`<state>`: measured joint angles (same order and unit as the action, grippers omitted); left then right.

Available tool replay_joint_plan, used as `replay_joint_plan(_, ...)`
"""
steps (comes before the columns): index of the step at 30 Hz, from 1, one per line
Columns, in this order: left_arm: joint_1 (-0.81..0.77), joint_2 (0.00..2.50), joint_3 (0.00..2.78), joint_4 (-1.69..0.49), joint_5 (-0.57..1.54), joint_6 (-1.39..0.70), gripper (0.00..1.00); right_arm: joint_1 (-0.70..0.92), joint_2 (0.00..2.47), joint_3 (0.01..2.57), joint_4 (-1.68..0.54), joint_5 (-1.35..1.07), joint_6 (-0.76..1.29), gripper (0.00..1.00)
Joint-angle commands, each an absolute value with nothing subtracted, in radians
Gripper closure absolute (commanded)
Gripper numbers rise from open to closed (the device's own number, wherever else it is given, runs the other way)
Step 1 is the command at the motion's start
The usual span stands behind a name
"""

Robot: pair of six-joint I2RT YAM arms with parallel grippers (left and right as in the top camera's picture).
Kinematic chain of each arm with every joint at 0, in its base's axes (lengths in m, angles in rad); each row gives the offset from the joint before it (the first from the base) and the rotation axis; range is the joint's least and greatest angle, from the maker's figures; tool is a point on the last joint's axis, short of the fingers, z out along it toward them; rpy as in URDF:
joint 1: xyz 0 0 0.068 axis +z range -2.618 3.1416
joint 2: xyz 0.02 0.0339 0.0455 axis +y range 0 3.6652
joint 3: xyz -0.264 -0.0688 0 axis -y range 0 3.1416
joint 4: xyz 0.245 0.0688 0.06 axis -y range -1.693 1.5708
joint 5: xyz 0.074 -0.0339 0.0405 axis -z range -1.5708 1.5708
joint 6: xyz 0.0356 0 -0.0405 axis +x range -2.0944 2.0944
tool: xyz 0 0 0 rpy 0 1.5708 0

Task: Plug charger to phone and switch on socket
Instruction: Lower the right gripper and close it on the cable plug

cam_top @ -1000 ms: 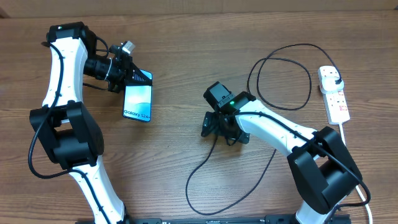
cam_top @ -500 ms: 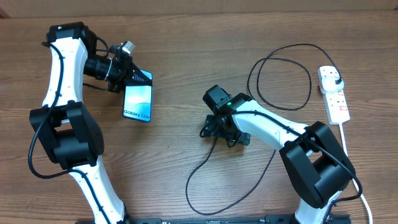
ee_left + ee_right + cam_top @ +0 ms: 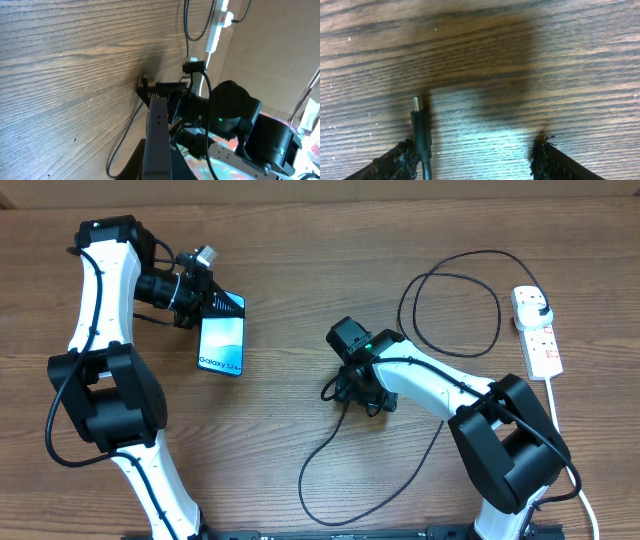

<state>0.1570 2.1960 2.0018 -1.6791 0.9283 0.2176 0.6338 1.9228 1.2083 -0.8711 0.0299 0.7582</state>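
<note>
Straddling the charger point(image 3: 421, 135) tip at mid table point(image 3: 300, 240), right gripper point(image 3: 475, 152) stands open. The tip lies just beside one finger point(image 3: 390, 162), long axis pointing away from the wrist. Left gripper point(image 3: 210, 304) clamps the phone point(image 3: 222, 340), well apart.

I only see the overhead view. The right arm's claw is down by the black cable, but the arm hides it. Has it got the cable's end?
Observer: No. The right wrist view shows the right gripper open; the connector of the charger lies on the table against one fingertip, the other apart.
Operator: Which way does it point?
Observer: Away from that camera, its metal tip bare.
Operator: And the phone?
Observer: The left wrist view shows it edge-on, a slim dark strip in the left gripper.
</note>
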Motion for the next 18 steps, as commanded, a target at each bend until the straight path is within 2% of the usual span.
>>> replay_joint_plan(1,0.156,2.196,2.02,-1.682,0.962,0.241,0.95,0.633,1.942,1.225,-0.842,0.049,0.754,0.27)
replay_joint_plan(9,0.156,2.195,2.02,-1.682,0.962,0.241,0.95,0.633,1.942,1.225,-0.83,0.055,0.751,0.35)
replay_joint_plan(11,0.156,2.196,2.02,-1.682,0.962,0.24,0.95,0.633,1.942,1.225,-0.823,0.05,0.751,0.47)
replay_joint_plan(12,0.156,2.196,2.02,-1.682,0.962,0.241,0.95,0.633,1.942,1.225,-0.823,0.051,0.751,0.56)
replay_joint_plan(18,0.156,2.196,2.02,-1.682,0.962,0.241,0.95,0.633,1.942,1.225,-0.824,0.05,0.751,0.88)
